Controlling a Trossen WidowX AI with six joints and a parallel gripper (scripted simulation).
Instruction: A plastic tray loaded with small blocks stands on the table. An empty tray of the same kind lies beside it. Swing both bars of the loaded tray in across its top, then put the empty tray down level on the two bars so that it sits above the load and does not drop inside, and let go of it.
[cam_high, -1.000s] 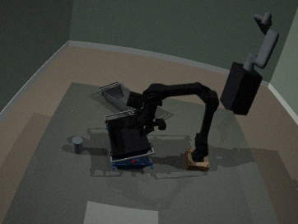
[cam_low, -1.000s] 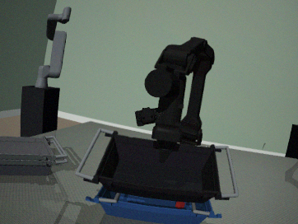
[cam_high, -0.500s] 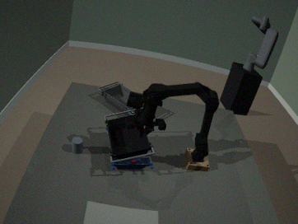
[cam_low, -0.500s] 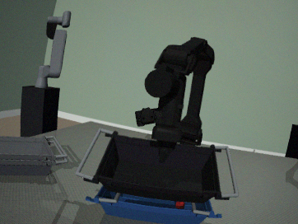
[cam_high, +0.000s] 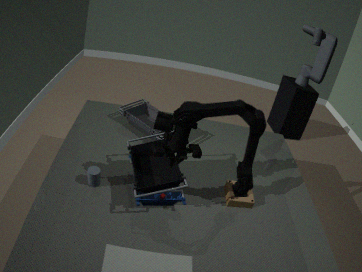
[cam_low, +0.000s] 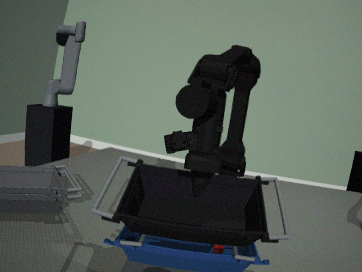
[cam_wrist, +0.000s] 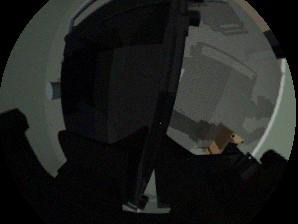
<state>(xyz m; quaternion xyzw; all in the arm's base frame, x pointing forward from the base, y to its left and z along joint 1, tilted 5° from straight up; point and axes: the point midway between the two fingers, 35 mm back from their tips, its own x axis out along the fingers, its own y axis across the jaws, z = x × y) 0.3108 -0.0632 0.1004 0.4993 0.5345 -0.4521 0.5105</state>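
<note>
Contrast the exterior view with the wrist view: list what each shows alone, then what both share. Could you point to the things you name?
Exterior only: the blue tray (cam_low: 175, 256), a red block (cam_low: 218, 248) inside it, and a grey tray (cam_low: 30, 185).
Wrist only: the grey cylinder (cam_wrist: 52, 90) and the tan base block (cam_wrist: 220, 137).
Both: the black tray (cam_low: 192, 230) (cam_wrist: 125, 65), gripped at its rim by the end effector (cam_low: 197, 187) (cam_wrist: 149, 129).

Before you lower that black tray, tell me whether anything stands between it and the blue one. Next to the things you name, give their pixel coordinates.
The red block stands in the way. The gripper (cam_high: 172, 156) (cam_low: 197, 192) holds the black tray (cam_high: 157, 167) (cam_low: 192, 207) above the blue tray (cam_high: 161, 199) (cam_low: 175, 255); the red block (cam_high: 163, 196) (cam_low: 219, 249) is inside the blue one.
</note>
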